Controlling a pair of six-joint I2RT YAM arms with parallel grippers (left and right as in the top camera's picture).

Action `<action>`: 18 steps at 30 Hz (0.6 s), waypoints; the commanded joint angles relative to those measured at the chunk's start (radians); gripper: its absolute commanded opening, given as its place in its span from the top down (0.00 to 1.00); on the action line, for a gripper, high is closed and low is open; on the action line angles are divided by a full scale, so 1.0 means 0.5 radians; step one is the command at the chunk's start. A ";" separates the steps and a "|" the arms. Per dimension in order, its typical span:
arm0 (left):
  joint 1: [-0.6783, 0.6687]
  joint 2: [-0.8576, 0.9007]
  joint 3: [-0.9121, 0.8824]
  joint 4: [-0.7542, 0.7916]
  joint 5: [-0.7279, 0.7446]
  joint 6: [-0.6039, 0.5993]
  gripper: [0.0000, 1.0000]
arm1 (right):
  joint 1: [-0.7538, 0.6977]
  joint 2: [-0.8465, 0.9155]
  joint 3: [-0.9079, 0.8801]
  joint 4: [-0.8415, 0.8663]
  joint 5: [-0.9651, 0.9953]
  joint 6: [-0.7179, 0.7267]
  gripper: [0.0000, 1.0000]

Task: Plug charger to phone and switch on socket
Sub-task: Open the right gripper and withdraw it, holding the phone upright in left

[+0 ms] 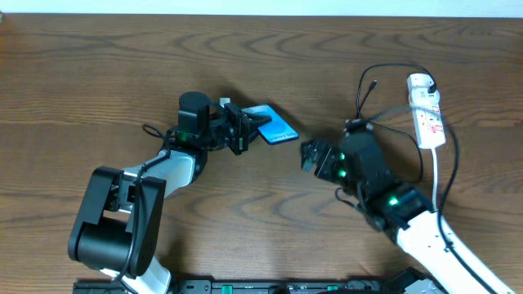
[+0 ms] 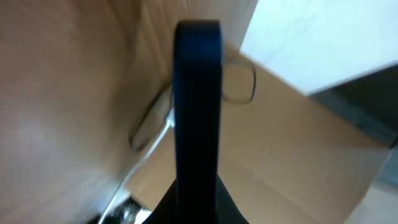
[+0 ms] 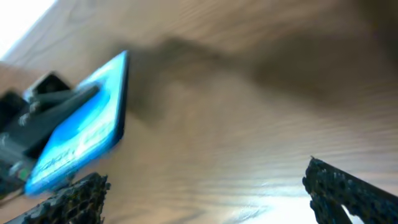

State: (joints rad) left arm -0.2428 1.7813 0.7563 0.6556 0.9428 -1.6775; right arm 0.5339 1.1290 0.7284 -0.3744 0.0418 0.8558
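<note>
The phone (image 1: 274, 126) with its bright blue screen is tilted off the table, held at one long side by my left gripper (image 1: 243, 127), which is shut on it. In the left wrist view the phone (image 2: 198, 106) shows edge-on as a dark bar between the fingers. My right gripper (image 1: 310, 155) is open and empty, to the right of the phone and apart from it; the right wrist view shows its two fingers (image 3: 205, 193) wide apart over bare wood, with the phone (image 3: 87, 130) at the left. The black charger cable (image 1: 365, 90) loops near the white socket (image 1: 426, 110) at the right.
The socket's white cord (image 1: 441, 184) runs down beside my right arm. The wooden table (image 1: 98, 73) spreads on all sides; its far edge lies along the top of the overhead view.
</note>
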 commanded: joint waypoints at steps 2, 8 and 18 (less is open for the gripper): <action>0.007 -0.028 0.061 0.102 0.444 0.024 0.93 | -0.012 -0.007 0.414 -0.420 0.488 -0.220 0.01; 0.007 -0.028 0.061 0.198 0.784 0.026 0.92 | -0.014 -0.024 0.510 -0.457 0.474 -0.257 0.01; 0.007 -0.028 0.061 0.309 0.845 0.127 0.93 | -0.038 0.175 0.673 -0.401 0.510 -0.396 0.01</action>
State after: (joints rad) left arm -0.2432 1.7813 0.7578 0.7975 1.3170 -1.6619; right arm 0.5304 1.1500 0.9874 -0.5316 0.2699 0.6956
